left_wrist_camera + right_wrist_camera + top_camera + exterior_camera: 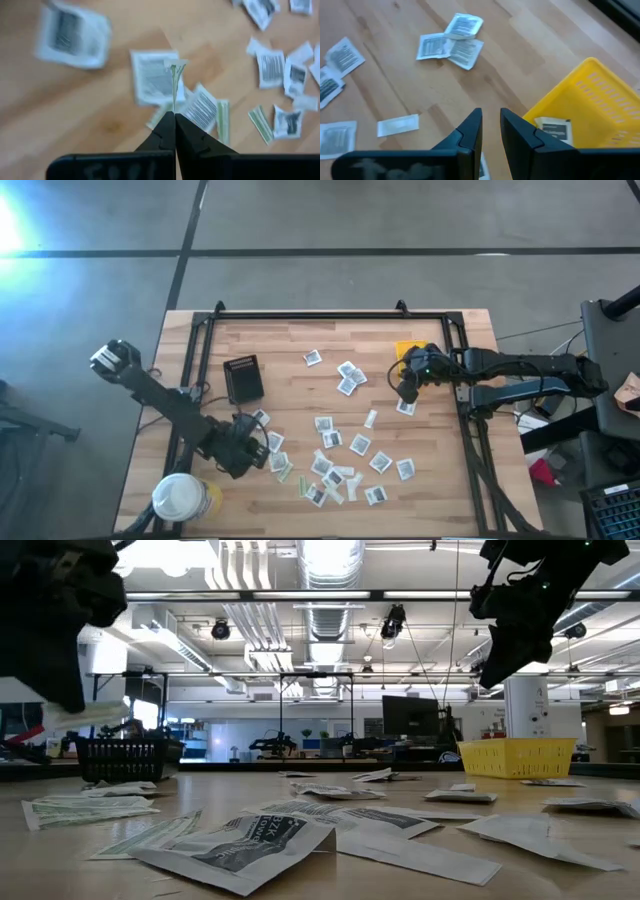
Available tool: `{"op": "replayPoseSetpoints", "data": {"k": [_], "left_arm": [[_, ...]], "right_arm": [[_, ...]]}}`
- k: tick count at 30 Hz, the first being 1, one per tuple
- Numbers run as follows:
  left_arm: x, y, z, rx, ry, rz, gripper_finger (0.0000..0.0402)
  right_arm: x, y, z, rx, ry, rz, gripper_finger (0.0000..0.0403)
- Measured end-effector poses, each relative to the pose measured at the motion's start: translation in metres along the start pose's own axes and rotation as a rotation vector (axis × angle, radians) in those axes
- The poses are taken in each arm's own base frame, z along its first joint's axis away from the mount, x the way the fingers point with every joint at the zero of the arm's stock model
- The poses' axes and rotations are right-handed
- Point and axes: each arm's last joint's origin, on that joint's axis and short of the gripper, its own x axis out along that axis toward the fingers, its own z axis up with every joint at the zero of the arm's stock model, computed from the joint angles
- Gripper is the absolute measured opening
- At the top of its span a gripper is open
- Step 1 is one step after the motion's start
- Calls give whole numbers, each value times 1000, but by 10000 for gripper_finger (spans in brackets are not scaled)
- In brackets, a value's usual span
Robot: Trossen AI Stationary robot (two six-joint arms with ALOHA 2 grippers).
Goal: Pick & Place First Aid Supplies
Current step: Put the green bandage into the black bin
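Wood table [300, 345] — black tray [243, 378], yellow bin [590, 107], lidded tub [180, 498] flank scattered packets [340, 465].

The wooden table [300, 350] has bare room along its back edge, so a gripper can pass there. The middle and front are crowded with small packets [340, 465] lying flat and close together. A black tray [243, 378] sits back left. A yellow bin [408, 352] sits back right with the right gripper [407, 388] beside it. A white-lidded tub [180, 498] fills the front left corner, near the left gripper [250, 448].
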Motion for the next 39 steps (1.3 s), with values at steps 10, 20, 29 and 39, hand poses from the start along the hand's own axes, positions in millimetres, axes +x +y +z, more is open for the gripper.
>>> {"op": "replayPoseSetpoints", "data": {"k": [10,20,29,39], "left_arm": [[-37,28,29,7,-237,45,0],[-39,66,51,-18,-322,166,0],[-21,100,61,-48,-359,254,0],[-2,113,75,-22,-391,285,0]], "right_arm": [[-4,15,-6,-17,-5,60,63],[-8,29,-2,-33,-98,153,63],[-8,36,6,-48,-198,203,63],[-5,43,17,-120,-324,188,63]]}}
